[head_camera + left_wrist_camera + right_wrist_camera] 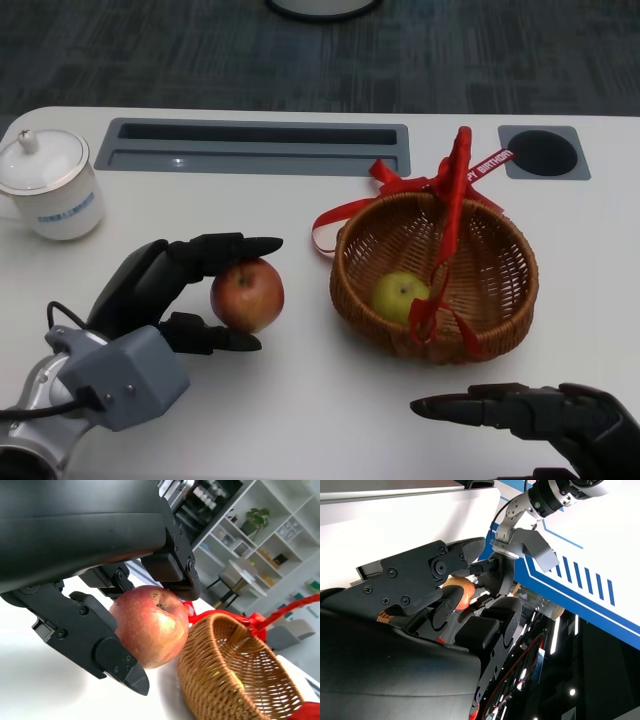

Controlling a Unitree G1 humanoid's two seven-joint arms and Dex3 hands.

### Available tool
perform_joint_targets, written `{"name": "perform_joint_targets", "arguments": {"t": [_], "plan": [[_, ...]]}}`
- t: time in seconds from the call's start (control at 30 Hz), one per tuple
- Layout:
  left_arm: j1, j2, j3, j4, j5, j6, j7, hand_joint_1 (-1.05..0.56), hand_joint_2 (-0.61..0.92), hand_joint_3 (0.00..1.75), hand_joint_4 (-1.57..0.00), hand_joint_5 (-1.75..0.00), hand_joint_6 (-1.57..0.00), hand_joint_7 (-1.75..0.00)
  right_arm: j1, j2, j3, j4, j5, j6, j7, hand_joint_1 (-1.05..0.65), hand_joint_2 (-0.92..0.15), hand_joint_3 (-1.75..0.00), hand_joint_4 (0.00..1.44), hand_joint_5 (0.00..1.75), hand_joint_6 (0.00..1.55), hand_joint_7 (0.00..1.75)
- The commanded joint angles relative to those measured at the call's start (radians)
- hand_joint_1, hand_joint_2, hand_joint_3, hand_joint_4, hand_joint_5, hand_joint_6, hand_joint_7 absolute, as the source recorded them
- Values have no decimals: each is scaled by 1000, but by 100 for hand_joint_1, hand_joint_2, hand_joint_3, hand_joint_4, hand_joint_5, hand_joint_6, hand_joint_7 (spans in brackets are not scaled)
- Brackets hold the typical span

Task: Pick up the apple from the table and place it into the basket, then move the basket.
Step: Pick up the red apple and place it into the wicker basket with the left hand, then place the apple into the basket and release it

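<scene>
Red apple [247, 294] pinched at lower left of frame, lifted off the table.

Held by left hand [165, 287] between fingers above and thumb below; basket [500, 330] waiting just right, centre-right. Right hand [530, 412] empty, fingers extended, lower right.

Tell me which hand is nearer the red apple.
Left. The left hand grips the red apple between its fingers; the right hand sits apart, in front of the basket, holding nothing.

Bare white tabletop [300, 390] lies between the left hand [165, 290] and the round brown wicker basket [435, 275]. The basket's upright red ribbon handle [450, 220] crosses its opening. A white lidded mug [50, 185] stands beyond the hand.
</scene>
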Motion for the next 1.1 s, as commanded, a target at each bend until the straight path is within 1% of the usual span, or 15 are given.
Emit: {"name": "perform_joint_targets", "arguments": {"t": [0.03, 0.2, 0.33, 0.43, 0.6, 0.7, 0.83, 1.1], "plan": [[30, 9, 26, -75, -29, -24, 2, -12, 77, 0, -129, -2, -115, -1, -3, -8, -8, 9, 5, -5, 0, -35, -81, 0, 87, 0, 80, 0], [72, 2, 40, -226, -93, -1, -61, -11, 77, 0, -129, -2, -115, -1, -10, -3, -9, 14, -4, -12, -4, -36, -82, 0, 88, 0, 80, 0], [91, -7, 42, -384, -153, 69, -133, -13, 78, 0, -130, -1, -115, 0, -14, 2, -8, 21, -2, -6, -5, -36, -82, 0, 88, 0, 81, 0], [75, -22, 42, -451, -182, 113, -174, -16, 78, 0, -130, -1, -115, 0, -18, 7, -6, 24, -7, -4, -7, -37, -82, 0, 88, 0, 81, 0], [33, -53, 40, -510, -167, 162, -192, -20, 78, 0, -129, -1, -115, 0, -18, 10, -2, 27, -2, -5, -2, -37, -82, 0, 88, 0, 81, 0], [6, -74, 31, -518, -181, 174, -218, -19, 78, 0, -130, -1, -116, 0, -14, 10, -1, 26, -3, -7, -2, -36, -82, 0, 88, 0, 81, 0], [-42, -110, 22, -486, -180, 188, -237, -18, 77, 0, -129, 0, -115, 0, -11, 16, 1, 23, -9, -11, -6, -36, -82, 0, 87, 0, 81, 0], [-175, -165, 0, -323, -147, 209, -247, -19, 78, 1, -127, 0, -115, 0, 0, 23, 2, 8, -13, 1, -14, -34, -81, 0, 88, 0, 82, 0]]}}
